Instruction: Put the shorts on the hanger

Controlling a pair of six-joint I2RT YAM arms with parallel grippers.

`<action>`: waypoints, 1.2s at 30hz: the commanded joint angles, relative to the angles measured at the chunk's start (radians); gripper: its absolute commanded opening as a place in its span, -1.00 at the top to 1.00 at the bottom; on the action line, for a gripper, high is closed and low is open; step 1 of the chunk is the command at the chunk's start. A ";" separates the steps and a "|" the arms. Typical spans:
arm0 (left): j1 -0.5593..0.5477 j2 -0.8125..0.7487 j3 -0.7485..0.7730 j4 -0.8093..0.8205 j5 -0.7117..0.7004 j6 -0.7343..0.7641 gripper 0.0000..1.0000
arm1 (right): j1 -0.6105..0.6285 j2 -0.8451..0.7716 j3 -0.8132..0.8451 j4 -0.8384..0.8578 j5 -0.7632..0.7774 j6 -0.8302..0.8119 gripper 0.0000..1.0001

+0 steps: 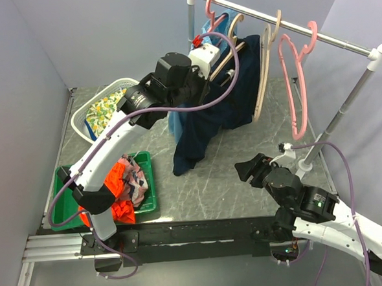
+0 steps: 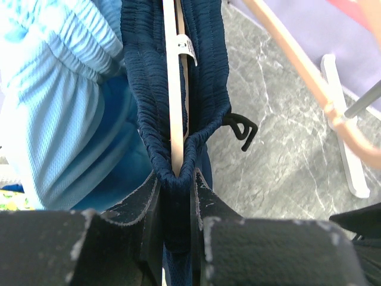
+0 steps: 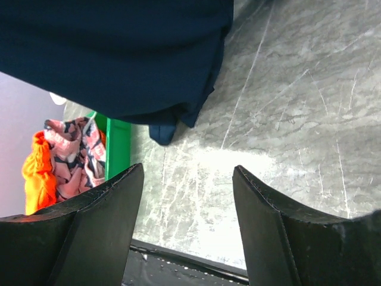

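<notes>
The dark navy shorts (image 1: 209, 119) hang with their waistband around a beige hanger (image 1: 232, 50) on the rail, one leg trailing down to the table. In the left wrist view the hanger's bar (image 2: 172, 89) runs inside the folded waistband of the shorts (image 2: 208, 65). My left gripper (image 2: 175, 179) is shut on that waistband just below the bar's end; in the top view the left gripper (image 1: 211, 73) is at the shorts' top. My right gripper (image 3: 187, 179) is open and empty, low over the table, beside the shorts' hem (image 3: 119, 53); in the top view the right gripper (image 1: 251, 168) is apart from them.
Light sky-blue shorts (image 2: 59, 107) hang just left of the navy ones. A second beige hanger (image 1: 264, 67) and pink hangers (image 1: 296, 84) hang on the rail (image 1: 314, 35). A green bin (image 1: 142, 185) holds orange and patterned clothes; a white basket (image 1: 108, 109) stands behind it.
</notes>
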 commanded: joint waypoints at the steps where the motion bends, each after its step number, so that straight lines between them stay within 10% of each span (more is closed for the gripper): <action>1: 0.001 -0.053 0.065 0.206 -0.010 0.005 0.98 | -0.003 0.005 -0.011 0.020 0.002 0.010 -0.38; 36: 0.003 0.092 0.139 0.332 0.040 0.030 0.98 | -0.003 -0.017 -0.014 0.015 -0.015 0.025 -0.38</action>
